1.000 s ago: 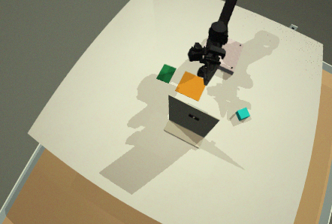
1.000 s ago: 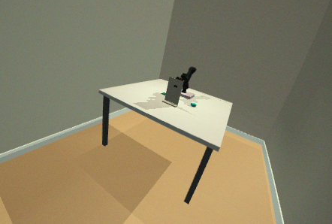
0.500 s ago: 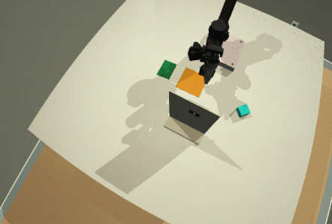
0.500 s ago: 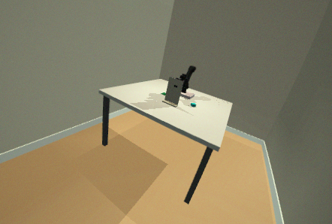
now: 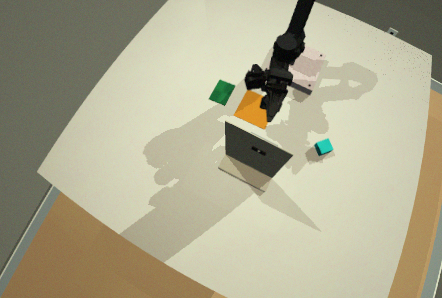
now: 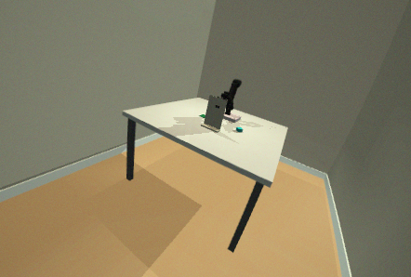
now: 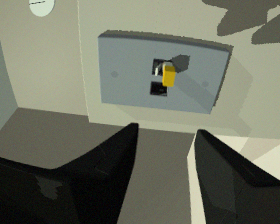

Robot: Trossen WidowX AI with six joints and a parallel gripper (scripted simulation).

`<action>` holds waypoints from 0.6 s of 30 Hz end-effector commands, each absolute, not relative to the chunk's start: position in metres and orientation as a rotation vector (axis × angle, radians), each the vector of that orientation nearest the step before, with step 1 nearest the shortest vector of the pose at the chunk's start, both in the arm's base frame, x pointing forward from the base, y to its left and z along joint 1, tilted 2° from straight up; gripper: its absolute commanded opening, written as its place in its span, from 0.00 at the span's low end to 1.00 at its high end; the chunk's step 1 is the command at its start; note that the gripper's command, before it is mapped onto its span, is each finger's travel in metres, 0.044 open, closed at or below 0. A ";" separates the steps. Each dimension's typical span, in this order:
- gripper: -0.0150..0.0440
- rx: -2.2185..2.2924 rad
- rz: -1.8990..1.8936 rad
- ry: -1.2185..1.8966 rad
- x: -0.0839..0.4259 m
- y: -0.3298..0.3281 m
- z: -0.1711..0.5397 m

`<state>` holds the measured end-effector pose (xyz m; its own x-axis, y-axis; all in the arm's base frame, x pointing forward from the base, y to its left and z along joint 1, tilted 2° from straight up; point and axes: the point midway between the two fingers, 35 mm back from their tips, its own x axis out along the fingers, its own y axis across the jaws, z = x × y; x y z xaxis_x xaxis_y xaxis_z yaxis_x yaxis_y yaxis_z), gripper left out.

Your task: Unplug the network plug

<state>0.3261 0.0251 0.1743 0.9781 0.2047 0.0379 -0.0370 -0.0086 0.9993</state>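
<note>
The upright panel [image 5: 245,148] [image 6: 214,119] [image 7: 141,15] stands on the table, its back toward the top and exterior views. In the wrist view a blue-grey faceplate [image 7: 126,90] on it has two dark openings, one above the other. The yellow plug [image 7: 168,76] sits at the upper opening, with a pale sliver beside it; whether that is the tab, I cannot tell. My gripper [image 5: 270,117] [image 7: 167,133] is partly open and empty, on the plug's side of the panel. Its fingertips appear below the faceplate in the wrist view, apart from the plug. An orange square [image 5: 250,109] lies before the panel.
A smaller green square [image 5: 222,92] [image 6: 203,116] lies beside the orange one. A pink block [image 5: 314,64] [image 6: 232,117] lies under the arm. A cyan cube [image 5: 324,147] [image 6: 239,129] stands to one side of the panel. A pale disc [image 7: 41,6] shows in the wrist view's upper left.
</note>
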 end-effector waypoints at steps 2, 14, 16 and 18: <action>0.52 1.573 0.198 0.132 0.339 0.025 0.174; 0.52 1.573 0.199 0.131 0.353 0.024 0.176; 0.52 1.573 0.199 0.131 0.356 0.024 0.176; 0.52 1.573 0.199 0.131 0.358 0.024 0.177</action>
<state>0.3523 0.0236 0.1746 0.9781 0.2045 0.0390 -0.0381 -0.0086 0.9992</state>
